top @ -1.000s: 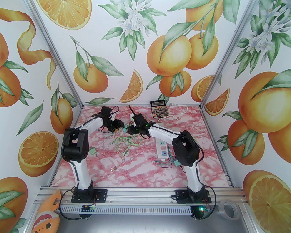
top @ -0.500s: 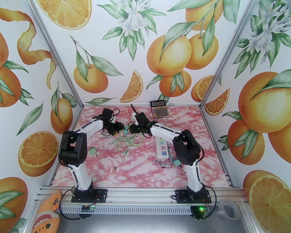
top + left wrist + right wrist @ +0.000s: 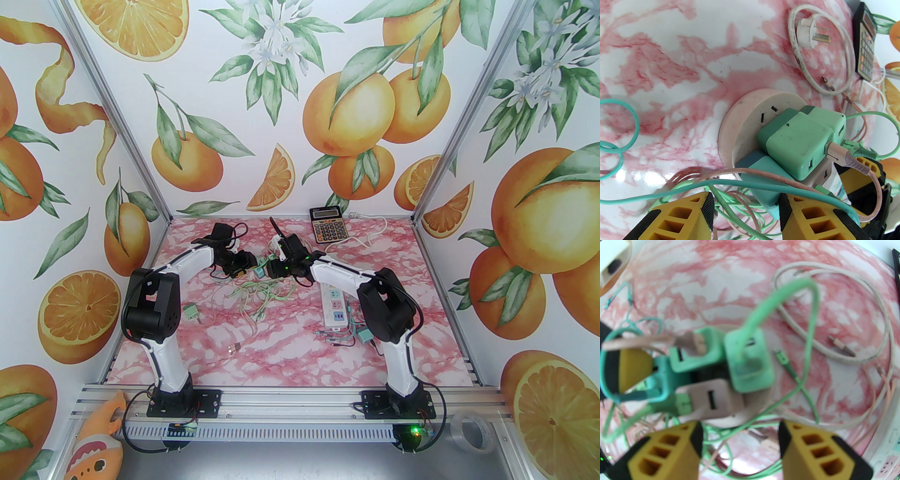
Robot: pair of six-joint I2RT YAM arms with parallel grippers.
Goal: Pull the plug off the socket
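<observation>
Three angles, one table (image 3: pixel 281 356)
High and wide from behind the arm bases (image 3: pixel 183 402), facing down; close up from each wrist, on opposite sides, sharing the round socket (image 3: pixel 745 121) and green plugs (image 3: pixel 796 145).

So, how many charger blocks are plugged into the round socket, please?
4, all on the round socket: a light green block, a second green block beside it, a teal block on the left arm's side, a beige block on the right arm's side. More could be hidden.

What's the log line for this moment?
phase: pre-grasp | left gripper: open, at teal plug | right gripper: open, facing socket | teal plug: in socket, not yet pulled
</observation>
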